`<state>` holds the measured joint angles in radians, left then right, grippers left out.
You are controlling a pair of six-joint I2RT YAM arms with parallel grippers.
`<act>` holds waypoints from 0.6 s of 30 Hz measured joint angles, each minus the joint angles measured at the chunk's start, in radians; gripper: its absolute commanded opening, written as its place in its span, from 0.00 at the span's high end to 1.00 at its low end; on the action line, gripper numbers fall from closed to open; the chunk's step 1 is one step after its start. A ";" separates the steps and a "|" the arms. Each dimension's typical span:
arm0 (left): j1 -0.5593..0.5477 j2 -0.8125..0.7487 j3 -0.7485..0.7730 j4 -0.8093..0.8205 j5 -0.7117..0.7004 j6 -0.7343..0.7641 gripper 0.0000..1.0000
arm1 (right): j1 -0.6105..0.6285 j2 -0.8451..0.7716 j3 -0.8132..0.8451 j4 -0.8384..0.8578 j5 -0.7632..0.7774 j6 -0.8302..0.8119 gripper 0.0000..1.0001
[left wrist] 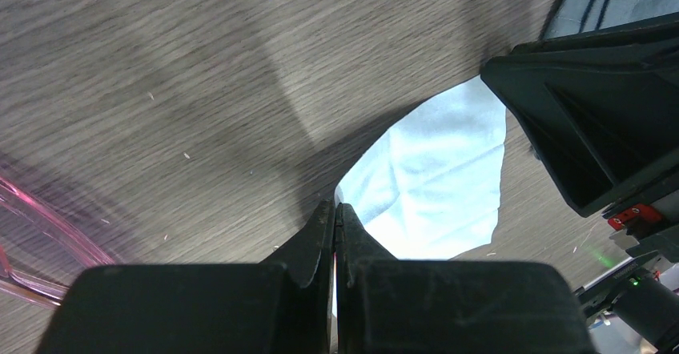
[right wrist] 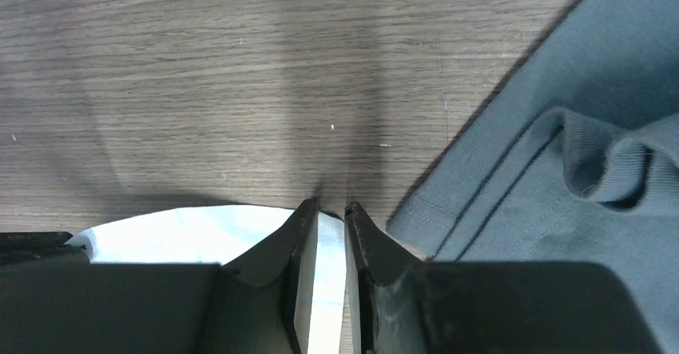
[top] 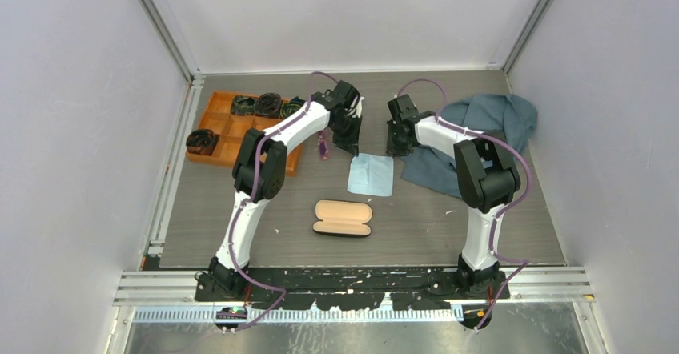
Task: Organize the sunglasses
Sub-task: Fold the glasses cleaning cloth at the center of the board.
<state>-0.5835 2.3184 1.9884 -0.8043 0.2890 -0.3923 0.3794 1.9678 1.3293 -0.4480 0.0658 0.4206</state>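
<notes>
The sunglasses (top: 323,147), a thin purple-pink folded pair, lie on the table beside the orange tray, just left of my left gripper (top: 351,144); part of their pink frame (left wrist: 80,242) shows at the left edge of the left wrist view. My left gripper (left wrist: 335,207) is shut, its tips at the edge of the light-blue cloth (left wrist: 432,186). My right gripper (right wrist: 330,207) stands over the cloth's far right corner (right wrist: 184,234) with a narrow gap between its fingers. The black case (top: 343,218) lies open, tan lining up, nearer the arm bases.
An orange divided tray (top: 220,134) with dark bundles in its compartments sits at the far left. A crumpled grey-blue garment (top: 480,126) lies at the far right, close beside my right gripper (top: 395,147); it also shows in the right wrist view (right wrist: 576,130).
</notes>
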 measured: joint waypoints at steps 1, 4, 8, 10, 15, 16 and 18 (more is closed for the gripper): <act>0.000 0.000 0.000 0.000 0.000 0.000 1.00 | 0.000 0.000 -0.001 0.001 0.000 0.000 0.75; 0.000 0.000 0.000 0.000 0.000 0.000 1.00 | 0.000 -0.004 -0.008 0.008 -0.002 0.000 0.74; 0.000 0.000 0.000 0.000 0.000 0.000 1.00 | 0.001 -0.013 -0.022 0.018 -0.008 0.000 0.74; 0.000 0.000 0.000 0.000 0.000 0.000 1.00 | 0.002 -0.016 -0.027 0.021 -0.008 0.000 0.74; 0.000 0.000 0.001 0.000 0.002 0.000 1.00 | 0.005 -0.028 -0.042 0.021 -0.012 0.000 0.75; 0.000 0.000 0.001 0.000 0.002 0.000 1.00 | 0.005 -0.029 -0.043 0.021 -0.013 0.000 0.76; 0.000 0.000 0.001 0.000 0.003 0.000 1.00 | 0.005 -0.030 -0.045 0.021 -0.015 0.000 0.78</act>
<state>-0.5835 2.3184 1.9892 -0.8047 0.2916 -0.3927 0.3847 1.9377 1.2842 -0.4271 0.0505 0.4206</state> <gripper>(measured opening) 0.010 0.243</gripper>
